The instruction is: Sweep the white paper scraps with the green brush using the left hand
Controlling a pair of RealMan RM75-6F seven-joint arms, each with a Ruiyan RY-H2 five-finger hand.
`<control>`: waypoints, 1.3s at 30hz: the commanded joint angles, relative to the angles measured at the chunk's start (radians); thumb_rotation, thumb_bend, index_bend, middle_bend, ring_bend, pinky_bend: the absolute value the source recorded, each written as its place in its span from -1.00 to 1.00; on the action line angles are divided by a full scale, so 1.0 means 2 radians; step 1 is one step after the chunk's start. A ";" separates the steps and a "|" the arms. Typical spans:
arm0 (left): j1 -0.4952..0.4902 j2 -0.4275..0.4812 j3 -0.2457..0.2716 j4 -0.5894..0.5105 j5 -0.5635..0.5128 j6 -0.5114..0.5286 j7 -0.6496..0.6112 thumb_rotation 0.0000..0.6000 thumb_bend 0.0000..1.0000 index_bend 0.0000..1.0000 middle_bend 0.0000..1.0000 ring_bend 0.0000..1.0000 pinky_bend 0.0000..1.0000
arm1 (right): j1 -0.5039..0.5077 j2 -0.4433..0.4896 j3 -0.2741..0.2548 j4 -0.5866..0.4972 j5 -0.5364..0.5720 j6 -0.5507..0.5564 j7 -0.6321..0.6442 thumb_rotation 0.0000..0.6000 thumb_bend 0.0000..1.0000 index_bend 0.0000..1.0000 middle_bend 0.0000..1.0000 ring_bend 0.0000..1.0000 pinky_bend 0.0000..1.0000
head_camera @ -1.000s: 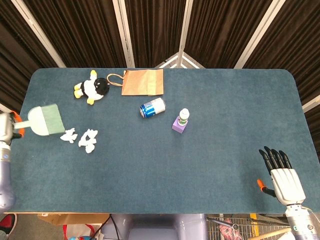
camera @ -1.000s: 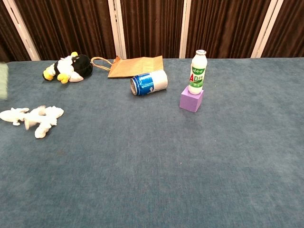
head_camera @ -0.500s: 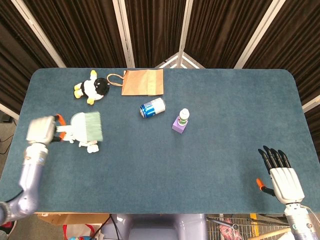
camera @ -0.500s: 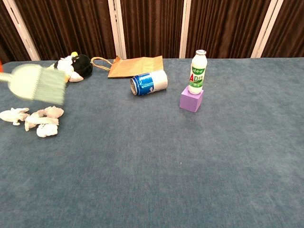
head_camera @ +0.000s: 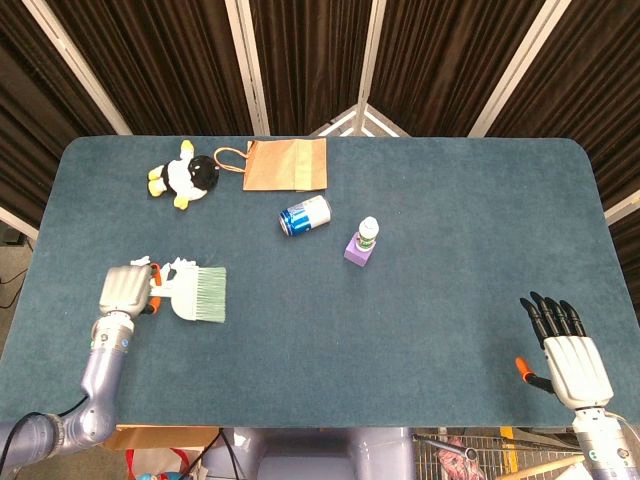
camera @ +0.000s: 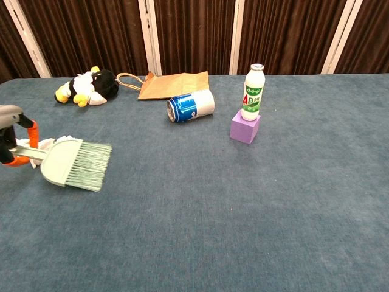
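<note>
Left hand (head_camera: 124,291) at the frame's lower left grips the green brush (head_camera: 198,295) by its handle, bristles pointing right — white paper scraps (head_camera: 181,265) peek out just behind the brush head. Better to keep bristles flat on the table, stroking slowly. Right hand (head_camera: 570,355), lower right, lies empty, fingers spread.

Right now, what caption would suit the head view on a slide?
Left hand holds the green brush over white paper scraps; right hand rests open at the table's near corner.
</note>
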 commanded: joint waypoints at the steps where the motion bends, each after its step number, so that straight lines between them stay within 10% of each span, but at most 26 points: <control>1: 0.015 0.036 0.000 0.011 0.000 0.002 -0.015 1.00 0.58 0.34 1.00 1.00 1.00 | 0.001 -0.002 0.001 0.001 0.001 -0.002 -0.002 1.00 -0.36 -1.00 -1.00 -1.00 -0.98; 13: 0.071 0.157 -0.026 0.047 0.001 -0.024 -0.137 1.00 0.58 0.33 1.00 1.00 1.00 | 0.002 -0.006 0.001 -0.001 0.000 -0.002 -0.011 1.00 -0.36 -1.00 -1.00 -1.00 -0.97; 20: 0.090 0.180 -0.054 -0.023 0.078 0.000 -0.234 1.00 0.58 0.33 1.00 1.00 1.00 | 0.004 -0.007 0.001 -0.001 0.000 -0.004 -0.013 1.00 -0.36 -1.00 -1.00 -1.00 -0.98; 31: 0.111 0.145 0.020 -0.170 0.190 0.020 -0.180 1.00 0.48 0.28 1.00 1.00 1.00 | 0.003 -0.006 0.002 0.001 0.003 -0.004 -0.010 1.00 -0.36 -1.00 -1.00 -1.00 -0.97; 39: 0.126 0.086 0.066 -0.174 0.208 0.029 -0.115 1.00 -0.14 0.13 1.00 1.00 1.00 | 0.003 -0.005 0.002 0.000 0.005 -0.004 -0.008 1.00 -0.36 -1.00 -1.00 -1.00 -0.98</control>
